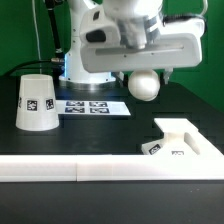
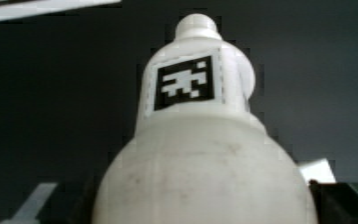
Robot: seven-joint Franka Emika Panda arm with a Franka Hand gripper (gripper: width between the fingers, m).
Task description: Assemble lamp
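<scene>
The white ball-shaped bulb (image 1: 146, 84) hangs in the air under my gripper (image 1: 146, 72), above the black table's middle. In the wrist view the bulb (image 2: 194, 140) fills the picture, its tagged neck pointing away, with my fingers (image 2: 336, 195) shut on its wide part at both sides. The truncated-cone shade (image 1: 37, 102) stands at the exterior view's left, tag facing front. The low angular base (image 1: 180, 140) lies at the exterior view's right near the front, to the right of and below the bulb.
The marker board (image 1: 92, 106) lies flat behind the bulb, between the shade and the arm. A white rail (image 1: 70, 170) runs across the table's front part. A green wall stands behind.
</scene>
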